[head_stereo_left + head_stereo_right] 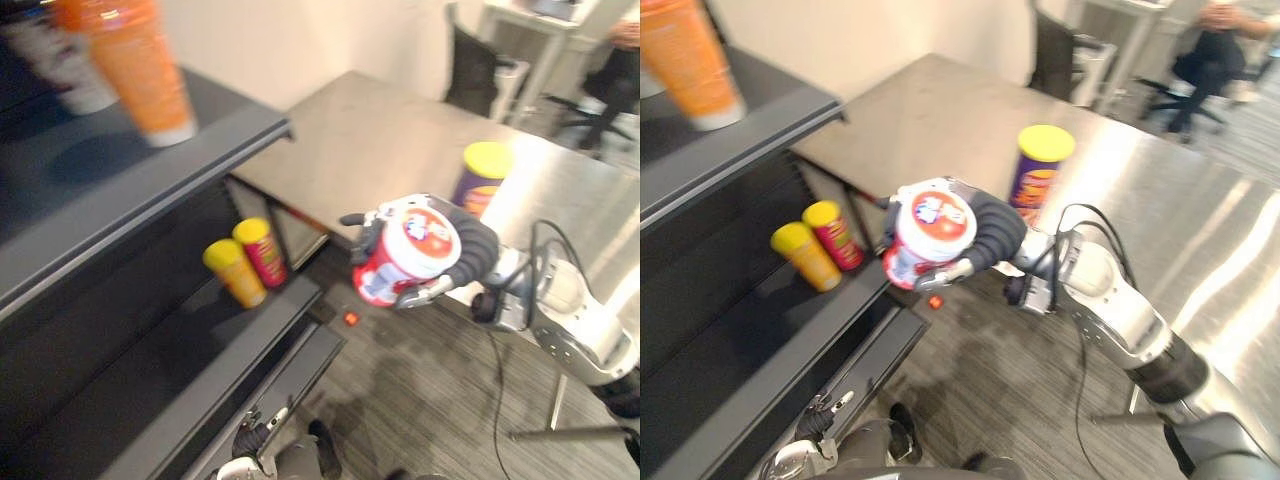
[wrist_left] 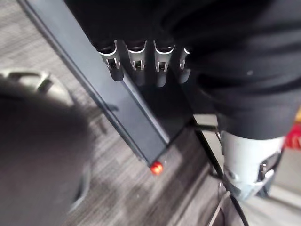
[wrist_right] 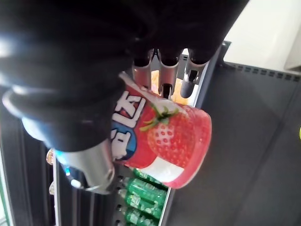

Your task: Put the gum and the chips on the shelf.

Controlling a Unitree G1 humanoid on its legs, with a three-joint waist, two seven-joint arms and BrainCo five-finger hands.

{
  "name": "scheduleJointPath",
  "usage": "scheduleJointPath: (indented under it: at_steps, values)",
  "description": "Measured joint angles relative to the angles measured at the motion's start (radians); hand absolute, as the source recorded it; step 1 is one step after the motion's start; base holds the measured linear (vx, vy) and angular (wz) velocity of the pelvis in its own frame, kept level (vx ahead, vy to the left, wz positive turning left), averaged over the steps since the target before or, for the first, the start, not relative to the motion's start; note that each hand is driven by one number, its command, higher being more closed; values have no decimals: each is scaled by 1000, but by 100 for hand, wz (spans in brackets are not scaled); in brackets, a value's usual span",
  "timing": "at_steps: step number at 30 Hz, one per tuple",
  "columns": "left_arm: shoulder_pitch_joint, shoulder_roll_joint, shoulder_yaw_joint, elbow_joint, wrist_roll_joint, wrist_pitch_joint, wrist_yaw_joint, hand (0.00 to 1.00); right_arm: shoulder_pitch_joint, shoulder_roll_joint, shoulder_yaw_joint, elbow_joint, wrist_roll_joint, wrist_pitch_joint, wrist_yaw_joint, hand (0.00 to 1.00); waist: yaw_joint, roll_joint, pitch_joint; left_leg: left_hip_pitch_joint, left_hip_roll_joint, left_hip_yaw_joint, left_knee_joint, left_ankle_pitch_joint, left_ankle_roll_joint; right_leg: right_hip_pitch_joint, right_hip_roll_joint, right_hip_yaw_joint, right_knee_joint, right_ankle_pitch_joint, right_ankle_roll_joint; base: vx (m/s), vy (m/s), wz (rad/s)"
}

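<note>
Closest to the head camera is the gum tub, a red-and-white pot with a strawberry picture on its side. The right hand grips it, fingers and thumb curled round its body. It hangs tilted in the air between the bench and the shelf unit, touching neither.

From the left, the dark shelf unit takes up that whole side. An orange container stands on its top board. On the lower board 2 tube cans stand close together, a yellow can and a red can, both with yellow lids. Low by the unit's bottom edge hangs the left hand, its fingers loosely straight and holding nothing. Next comes the held gum, and to its right the bench. There the chips can, purple with a yellow lid, stands upright near the front edge, well apart from the shelf.

Judged from this, 0 of the 2 items is placed. The gum is lifted clear of the bench but not yet set down, and the chips are untouched. What is left is to bring the tub over a board, stand it upright and let go, then fetch the chips. The lower board appears to have bare space beside the 2 cans.
</note>
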Motion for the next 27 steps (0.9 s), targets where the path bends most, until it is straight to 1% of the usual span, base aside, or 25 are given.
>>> scheduleJointPath:
  at_steps: [1, 2, 3, 4, 5, 7, 8, 9, 10, 12, 13, 14, 15, 16, 17, 18, 20, 21, 22, 23, 24, 25, 26, 27]
  values:
    - [7, -11, 3, 1, 15, 2, -1, 0, 38, 19, -20, -2, 0, 5, -5, 100, -4, 8, -1, 16, 35, 55, 87, -65, -20, 2, -1, -37, 17, 0, 0, -185, -94, 214]
    - [23, -13, -3, 14, 32, 5, -6, 0, 94, 35, -44, -10, 0, 13, -3, 100, -20, 26, 2, 89, 78, 119, 106, -117, -83, 1, 3, -106, 38, -5, -6, -65, -7, 147]
    - [24, -18, -7, 28, 33, 8, -7, 0, 112, 36, -53, -10, 0, 15, -2, 100, -32, 47, -1, 117, 89, 126, 70, -124, -103, 1, 8, -143, 40, -5, -6, -145, 51, 191]
    - [24, -22, -24, 44, 48, 15, -15, 0, 140, 41, -80, -9, -1, 31, -2, 100, -52, 74, -3, 137, 70, 119, -26, -122, -123, 2, 9, -222, 52, -5, -6, -144, 108, 188]
    - [26, -18, -36, 50, 61, 16, -21, 0, 161, 63, -96, -9, -2, 49, -5, 100, -57, 86, -5, 142, 57, 141, -87, -121, -122, 9, 9, -283, 66, -5, -6, -178, 166, 173]
    - [24, -19, -47, 58, 67, 15, -33, 0, 173, 106, -101, -9, -4, 50, -3, 100, -53, 90, -4, 169, 32, 130, -179, -117, -119, 28, 5, -347, 95, -15, -6, -154, 172, 114]
    - [20, -15, -63, 60, 72, 16, -40, 0, 176, 134, -100, -9, -6, 51, -1, 100, -52, 83, -5, 181, 7, 110, -222, -96, -107, 31, -19, -363, 130, -26, -6, -119, 121, 77]
    - [20, -11, -79, 60, 71, 15, -41, 0, 175, 142, -99, -10, -9, 50, -1, 100, -51, 84, -6, 189, -5, 108, -242, -88, -103, 32, -36, -366, 155, -31, -11, -114, 117, 37]
    - [19, -9, -94, 61, 73, 16, -45, 0, 175, 154, -99, -9, -26, 50, -1, 100, -50, 85, -7, 203, -24, 108, -272, -78, -91, 31, -74, -368, 212, -45, -17, -98, 135, 1]
    - [14, -7, -113, 71, 92, 16, -47, 0, 183, 166, -95, -9, -47, 51, -3, 100, -54, 83, -7, 211, -51, 109, -285, -72, -81, 27, -148, -363, 317, -68, -18, -79, 149, -11]
    - [10, 0, -122, 77, 102, 15, -48, 0, 193, 167, -86, -9, -57, 51, -2, 100, -56, 81, -9, 216, -66, 109, -285, -72, -71, 17, -195, -344, 382, -77, -30, -42, 122, -12]
    - [8, 1, -124, 80, 102, 16, -48, 0, 196, 167, -82, -8, -66, 52, -2, 100, -56, 79, -9, 218, -72, 107, -284, -72, -67, 12, -216, -329, 413, -79, -34, -49, 152, -14]
    - [3, 3, -133, 88, 102, 15, -47, 0, 201, 168, -74, -8, -73, 55, -1, 100, -56, 76, -10, 220, -83, 103, -284, -73, -59, -8, -249, -266, 462, -81, -38, -41, 113, -2]
    - [-10, 17, -148, 107, 102, 16, -46, 0, 207, 168, -73, -8, -73, 55, -2, 100, -57, 73, -10, 222, -93, 81, -284, -78, -50, -39, -271, -154, 503, -81, -38, -41, 88, 16]
    - [-16, 22, -161, 114, 103, 17, -46, 0, 219, 169, -73, -8, -74, 55, -3, 100, -59, 67, -8, 223, -101, 54, -285, -79, -44, -74, -279, -24, 531, -83, -38, -46, 19, 61]
    - [-16, 28, -170, 116, 102, 16, -45, 0, 256, 169, -75, -9, -81, 55, -3, 100, -61, 57, -9, 223, -110, 3, -290, -81, -48, -129, -258, 230, 550, -91, -32, -36, -11, 81]
    - [-16, 33, -171, 117, 102, 15, -42, 0, 308, 169, -87, -9, -82, 56, -4, 100, -64, 51, -9, 221, -121, -62, -290, -72, -54, -159, -211, 462, 550, -97, -22, -10, -36, 111]
    - [-16, 35, -173, 119, 102, 15, -39, 0, 368, 169, -104, -13, -82, 69, -3, 100, -70, 44, -11, 215, -135, -133, -290, -68, -57, -176, -156, 673, 550, -105, -7, 19, -61, 170]
    - [-16, 41, -173, 121, 103, 16, -39, 0, 417, 169, -121, -19, -83, 83, -4, 100, -80, 36, -9, 213, -149, -192, -290, -60, -69, -175, -118, 829, 545, -119, 21, 21, -60, 173]
    - [-15, 44, -171, 121, 102, 15, -39, 0, 437, 168, -127, -25, -83, 87, -4, 100, -82, 30, -10, 212, -155, -202, -290, -55, -77, -174, -109, 881, 536, -120, 37, 19, -60, 147]
    - [-14, 51, -168, 121, 102, 16, -39, 0, 461, 168, -136, -40, -85, 90, -4, 100, -83, 21, -10, 209, -166, -223, -291, -46, -89, -168, -110, 920, 515, -109, 56, 5, -73, 124]
    - [-14, 65, -165, 118, 102, 15, -38, 0, 474, 168, -148, -62, -98, 91, -3, 100, -82, 5, -8, 208, -184, -250, -291, -32, -93, -154, -129, 908, 467, -85, 95, -4, -95, 125]
    - [-13, 74, -164, 118, 103, 16, -38, 0, 474, 165, -157, -71, -105, 91, -1, 100, -80, 0, -13, 203, -190, -276, -292, -20, -92, -131, -139, 885, 435, -92, 111, -13, -91, 90]
    - [-12, 75, -162, 116, 103, 15, -38, 0, 471, 164, -162, -72, -105, 90, -2, 100, -76, 0, -17, 198, -189, -285, -295, -14, -97, -121, -135, 873, 409, -94, 113, -22, -94, 43]
